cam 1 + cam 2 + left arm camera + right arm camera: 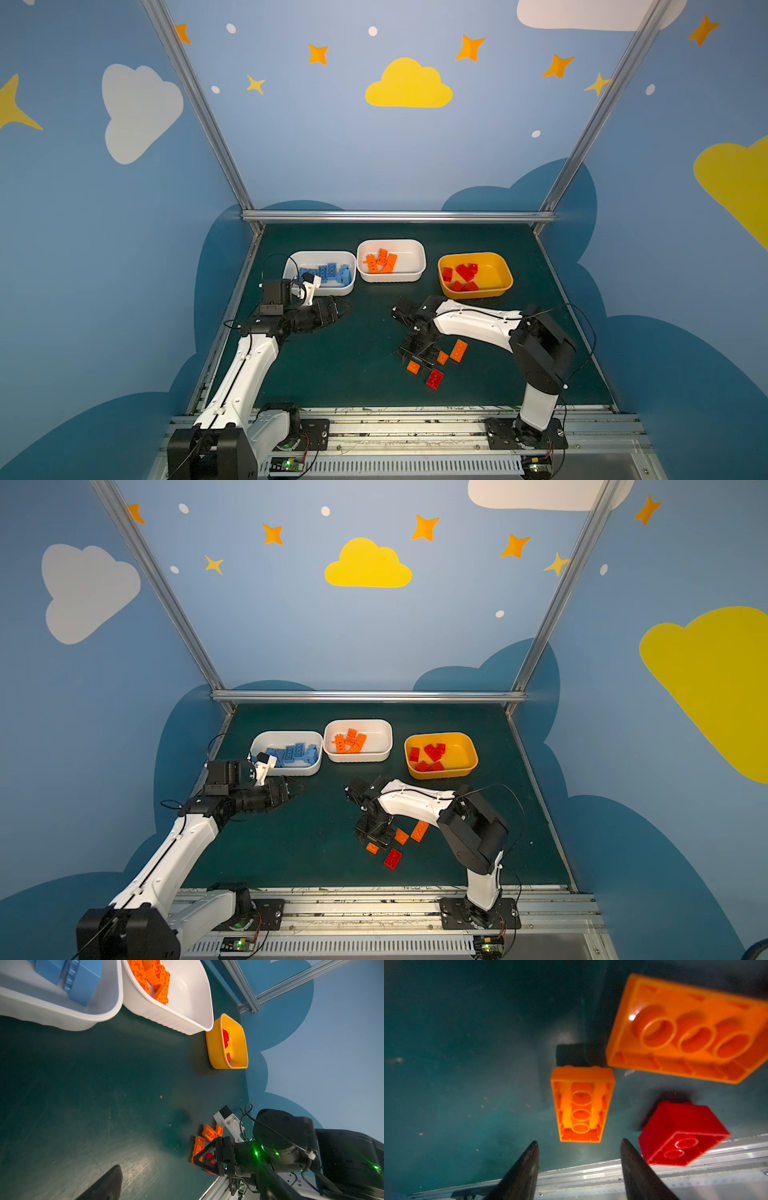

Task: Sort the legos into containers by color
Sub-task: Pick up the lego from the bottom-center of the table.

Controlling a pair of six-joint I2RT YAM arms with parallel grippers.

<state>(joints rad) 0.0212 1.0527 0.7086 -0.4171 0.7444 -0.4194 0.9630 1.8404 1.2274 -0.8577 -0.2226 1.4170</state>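
The green table (353,374) has three tubs in a row toward its far edge. The left white tub (337,291) holds blue, the middle white tub (390,276) holds orange, and the yellow tub (478,293) holds red. Your left gripper (340,309) sits near the table's left edge, jaws wide, holding nothing. Your right gripper (579,1140) is low near the front edge, jaws partly apart and empty. Under it lie a big orange brick (685,1030), a red brick (681,1134) and a small orange brick (581,1105), hollow side up, just ahead of the fingertips (533,1147). I think the small one is your pick. Put one jaw on each long side, go straight down, and keep clear of the red brick beside it. Then squeeze gently.
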